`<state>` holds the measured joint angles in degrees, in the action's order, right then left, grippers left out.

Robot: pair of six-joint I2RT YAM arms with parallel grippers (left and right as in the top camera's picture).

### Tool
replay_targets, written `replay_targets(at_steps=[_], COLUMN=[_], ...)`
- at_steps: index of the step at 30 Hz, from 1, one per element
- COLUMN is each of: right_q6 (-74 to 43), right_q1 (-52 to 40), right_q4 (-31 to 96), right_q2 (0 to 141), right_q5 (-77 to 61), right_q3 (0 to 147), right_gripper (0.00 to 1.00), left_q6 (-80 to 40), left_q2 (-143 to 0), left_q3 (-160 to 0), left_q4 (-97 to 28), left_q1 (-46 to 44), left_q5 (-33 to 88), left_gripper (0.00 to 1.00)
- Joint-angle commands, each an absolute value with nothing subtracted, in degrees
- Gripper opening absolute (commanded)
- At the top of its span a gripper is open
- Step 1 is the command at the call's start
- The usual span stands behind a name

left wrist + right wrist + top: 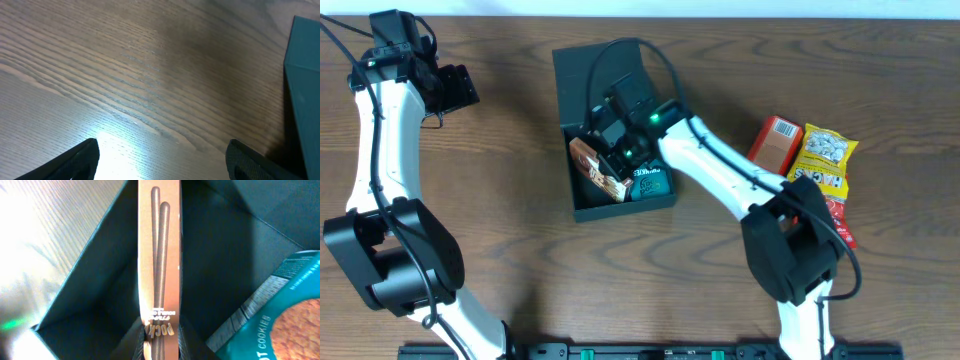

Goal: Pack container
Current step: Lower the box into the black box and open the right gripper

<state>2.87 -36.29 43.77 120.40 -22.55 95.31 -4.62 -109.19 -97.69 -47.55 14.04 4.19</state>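
**Stick-biscuit box [160,255] clamped inside container [582,75]**
Overhead: container is seen at upper centre, right pincer [608,152] inside. Left wrist: left pincer [162,155] is spread wide, empty, positioned clear. Right wrist: stick-biscuit box is clamped edgewise, presumably to fit beside cookie pack [280,325].

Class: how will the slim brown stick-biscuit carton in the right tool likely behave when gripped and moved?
The brown carton looks like thin card, so probably stiff but dentable under hard squeezing. Long, narrow and pinched near one end by the right tool, it may pivot. Its slimness suggests it is light.
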Motion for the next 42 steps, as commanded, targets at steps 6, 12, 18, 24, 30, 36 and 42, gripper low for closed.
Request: replay_targets(at_steps=[6, 12, 18, 24, 30, 36, 42], right_q6=[-2.4, -11.0, -15.8, -20.0, -28.5, -35.4, -43.5], right_q1=[-30.0, -27.7, -27.7, -27.7, -28.2, -29.6, -30.2], right_q4=[43.0, 41.1, 41.4, 41.6, 42.2, 42.4, 42.8], right_q2=[121.0, 121.0, 121.0, 121.0, 121.0, 121.0, 121.0], right_q5=[-37.2, -45.2, -47.2, -47.4, -47.4, -47.4, -47.4], right_q3=[96.3, 96.3, 96.3, 96.3, 96.3, 96.3, 96.3], right_gripper=[0.06, 0.08, 0.09, 0.09, 0.05, 0.05, 0.38], left_q6=[-4.2, -4.3, -4.3, -4.3, -4.3, -4.3, -4.3], left_q2=[-108.9, -108.9, -108.9, -108.9, -108.8, -108.8, -108.9], left_q3=[-98.4, -98.4, -98.4, -98.4, -98.4, -98.4, -98.4], left_q4=[-47.8, -47.8, -47.7, -47.8, -47.8, -47.8, -48.1], left_q1=[14.1, 14.1, 14.1, 14.1, 14.1, 14.1, 14.1], left_q5=[4.5, 4.5, 4.5, 4.5, 4.5, 4.5, 4.5], left_gripper=[0.82, 0.82, 0.82, 0.82, 0.82, 0.83, 0.82])
